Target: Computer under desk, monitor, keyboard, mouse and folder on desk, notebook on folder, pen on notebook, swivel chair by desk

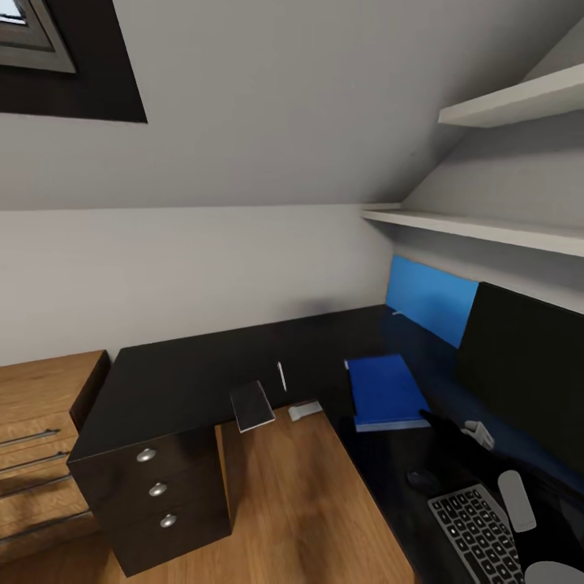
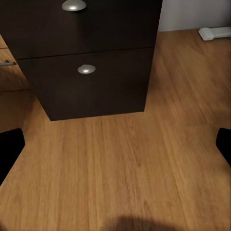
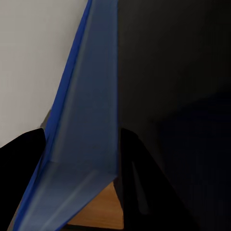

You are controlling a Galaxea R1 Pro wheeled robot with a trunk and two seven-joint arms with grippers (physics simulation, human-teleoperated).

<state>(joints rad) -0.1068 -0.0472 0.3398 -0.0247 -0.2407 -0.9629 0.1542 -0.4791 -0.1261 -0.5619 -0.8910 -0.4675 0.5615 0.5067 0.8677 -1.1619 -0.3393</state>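
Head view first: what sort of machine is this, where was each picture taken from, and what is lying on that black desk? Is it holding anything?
This is a simulated wheeled robot with two arms, steered by a person. The big picture comes from a camera on its head, looking down at a black desk. On the desk lie a blue folder, a thin pen, a keyboard and a monitor. A grey notebook sits at the desk's edge and seems to overhang it.

The other two pictures come from a camera at each wrist. The left gripper hangs open over the wood floor in front of the drawer unit, holding nothing. The right gripper has a blue sheet between its fingers, likely the folder. I cannot tell whether it grips it.
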